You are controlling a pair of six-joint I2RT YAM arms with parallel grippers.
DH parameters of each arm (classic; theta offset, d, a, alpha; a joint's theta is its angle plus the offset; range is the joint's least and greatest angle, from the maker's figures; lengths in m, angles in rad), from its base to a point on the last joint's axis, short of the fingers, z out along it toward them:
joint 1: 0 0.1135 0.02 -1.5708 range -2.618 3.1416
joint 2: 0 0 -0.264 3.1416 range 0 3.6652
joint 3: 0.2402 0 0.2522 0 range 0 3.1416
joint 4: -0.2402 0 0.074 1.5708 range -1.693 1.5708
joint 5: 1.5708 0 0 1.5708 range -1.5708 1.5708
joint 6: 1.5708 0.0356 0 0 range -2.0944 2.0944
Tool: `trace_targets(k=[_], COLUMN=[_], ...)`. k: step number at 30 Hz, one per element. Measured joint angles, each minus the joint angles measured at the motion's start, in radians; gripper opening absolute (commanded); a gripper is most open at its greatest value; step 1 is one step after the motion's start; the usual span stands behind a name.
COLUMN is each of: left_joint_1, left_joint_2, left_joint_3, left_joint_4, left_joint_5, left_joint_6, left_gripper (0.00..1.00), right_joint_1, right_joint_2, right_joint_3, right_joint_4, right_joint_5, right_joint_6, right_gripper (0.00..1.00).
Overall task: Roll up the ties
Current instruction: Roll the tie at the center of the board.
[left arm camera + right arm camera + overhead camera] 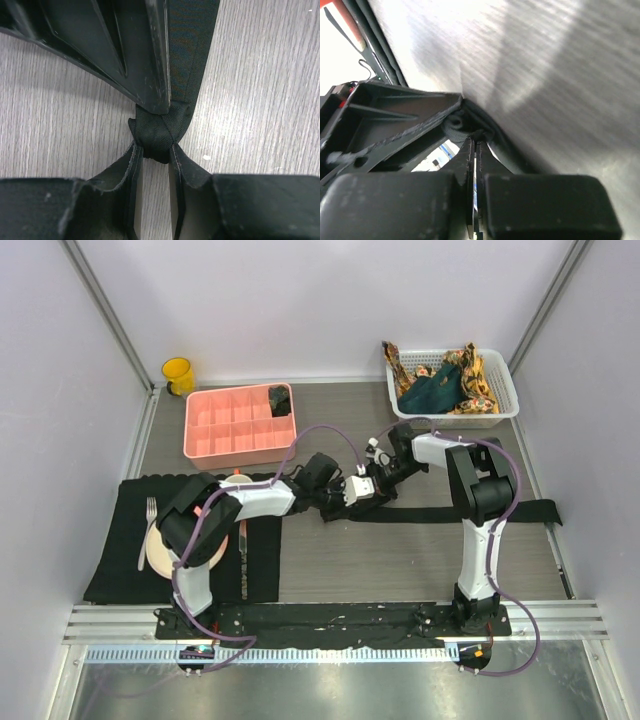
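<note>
A plain black tie (470, 512) lies flat across the table, running right from the middle. Its left end is wound into a small tight roll (156, 135). My left gripper (338, 502) is shut on that roll, pinching it between its fingertips (155, 147). My right gripper (362, 490) meets it from the right, jaws almost together at the roll's edge (475, 141), apparently nipping the fabric (454, 125). A dark teal tie (432, 392) and orange-yellow patterned ties (480, 380) lie in the white basket (505, 405) at the back right.
A pink divided tray (240, 428) holds a dark rolled item (280, 400) in a back cell. A yellow mug (178, 375) stands back left. A black mat (120, 560) carries a plate (165, 552), fork (148, 530) and knife (242, 552).
</note>
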State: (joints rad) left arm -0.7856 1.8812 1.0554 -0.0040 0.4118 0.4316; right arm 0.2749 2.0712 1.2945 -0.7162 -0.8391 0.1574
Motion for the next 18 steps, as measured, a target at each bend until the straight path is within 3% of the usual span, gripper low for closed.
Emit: trace_targets(k=[1, 4, 7, 12, 18], left_joint_1=[0.0, 0.0, 0.002, 0.047, 0.115], left_joint_2=[0.001, 0.004, 0.004, -0.032, -0.038], left_joint_3=[0.002, 0.005, -0.002, -0.11, -0.218], left_joint_4=[0.0, 0.0, 0.015, 0.148, 0.344], left_joint_5=[0.001, 0.005, 0.013, 0.106, 0.243], left_joint_6=[-0.001, -0.005, -0.013, -0.067, -0.128], left_gripper=[0.19, 0.39, 0.65, 0.75, 0.7], right_joint_1=[0.0, 0.0, -0.002, -0.003, -0.004], right_joint_2=[0.01, 0.024, 0.024, 0.028, 0.031], right_joint_3=[0.002, 0.004, 0.004, 0.004, 0.001], right_joint_4=[0.0, 0.0, -0.002, -0.012, -0.009], right_joint_5=[-0.001, -0.01, -0.007, 0.004, 0.003], right_joint_6=[-0.001, -0.005, -0.022, -0.047, -0.052], right_gripper=[0.01, 0.01, 0.01, 0.01, 0.01])
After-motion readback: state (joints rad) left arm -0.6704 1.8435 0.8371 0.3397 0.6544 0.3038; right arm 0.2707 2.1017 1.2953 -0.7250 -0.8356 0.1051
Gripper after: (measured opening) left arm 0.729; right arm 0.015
